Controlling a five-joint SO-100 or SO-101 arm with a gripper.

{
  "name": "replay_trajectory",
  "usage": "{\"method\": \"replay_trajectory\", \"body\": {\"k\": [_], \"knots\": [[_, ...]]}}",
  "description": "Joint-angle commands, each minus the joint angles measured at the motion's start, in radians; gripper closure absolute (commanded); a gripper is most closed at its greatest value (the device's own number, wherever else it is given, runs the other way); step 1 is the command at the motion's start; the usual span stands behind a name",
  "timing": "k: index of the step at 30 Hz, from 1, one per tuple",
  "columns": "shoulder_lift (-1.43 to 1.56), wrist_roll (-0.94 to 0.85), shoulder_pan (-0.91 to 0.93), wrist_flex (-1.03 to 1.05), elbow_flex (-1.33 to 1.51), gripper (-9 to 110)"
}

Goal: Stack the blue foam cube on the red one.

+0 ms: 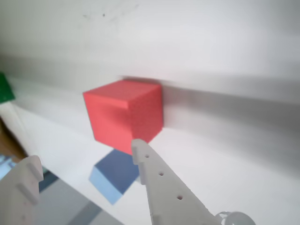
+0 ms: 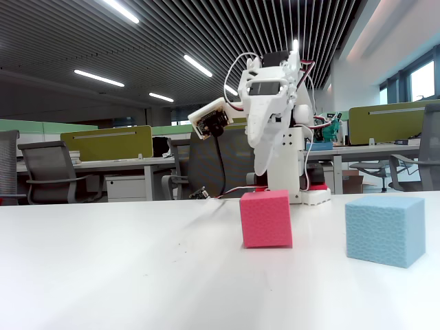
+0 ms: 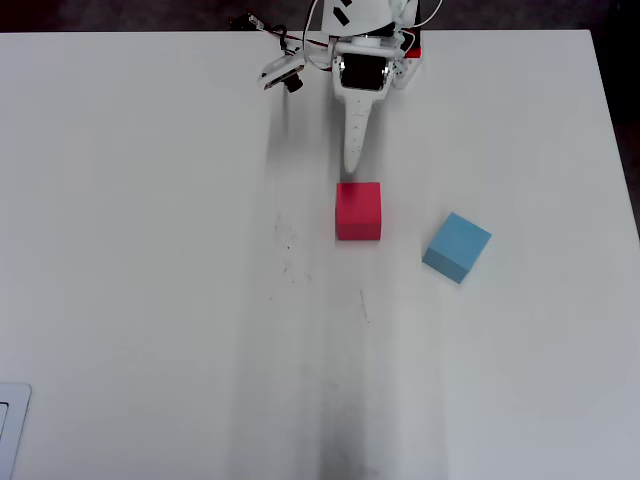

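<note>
The red one (image 3: 359, 211) is a pinkish-red foam cube resting on the white table just in front of my arm. It fills the middle of the wrist view (image 1: 124, 115) and stands centre-right in the fixed view (image 2: 266, 218). The blue foam cube (image 3: 457, 246) sits apart from it, to its right in the overhead and fixed views (image 2: 385, 229), and below it in the wrist view (image 1: 117, 176). My gripper (image 3: 352, 165) hangs above the table just behind the red cube, touching neither cube. In the wrist view my gripper (image 1: 86, 154) has its fingers spread with nothing between them.
The arm's base (image 3: 400, 45) stands at the table's far edge, with loose cables (image 3: 270, 40) beside it. A white object (image 3: 10, 420) lies at the near left edge. Office desks and chairs (image 2: 103, 165) lie beyond the table.
</note>
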Motion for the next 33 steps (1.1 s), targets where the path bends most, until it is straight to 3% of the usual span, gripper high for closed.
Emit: {"method": "replay_trajectory", "body": {"k": [1, 3, 12, 25, 33], "knots": [[0.006, -0.002, -0.005, -0.172, 0.037, 76], [0.006, -0.009, -0.020, -0.252, 0.064, 76], [0.006, -0.002, -0.029, -0.247, 0.063, 75], [0.006, 0.000, -0.086, -0.049, -0.002, 75], [0.006, 0.002, -0.087, -0.060, 0.002, 76]]}}
